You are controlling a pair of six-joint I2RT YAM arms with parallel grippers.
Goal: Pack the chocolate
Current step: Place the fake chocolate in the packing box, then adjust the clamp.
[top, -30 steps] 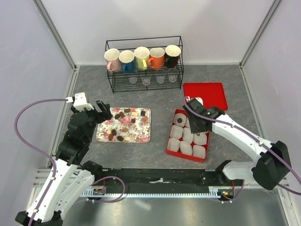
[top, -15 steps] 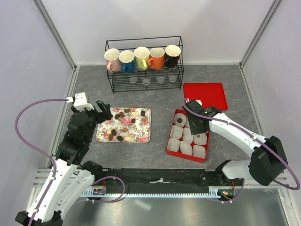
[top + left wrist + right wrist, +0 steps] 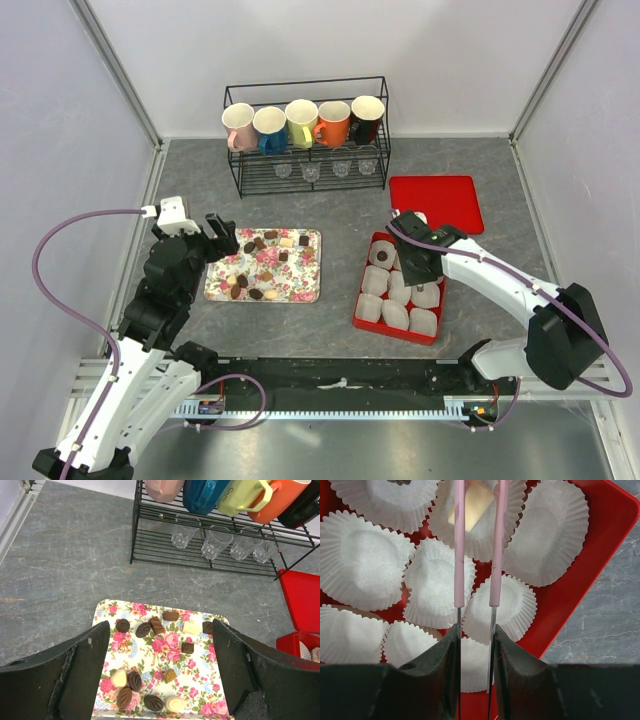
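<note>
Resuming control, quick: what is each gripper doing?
Left gripper: open, holding nothing.
Right gripper: closed on the pink tweezers.

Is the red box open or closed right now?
Open. The red box shows its white paper cups from above, and a flat red lid lies apart from it, further back.

Chocolates (image 3: 258,243) on tray (image 3: 313,290) left of centre, box (image 3: 395,333) of paper cups (image 3: 397,314) to its right, lid (image 3: 445,198) just beyond box, mug rack (image 3: 260,178) far centre, glasses (image 3: 311,172) beneath mugs (image 3: 300,120).
</note>
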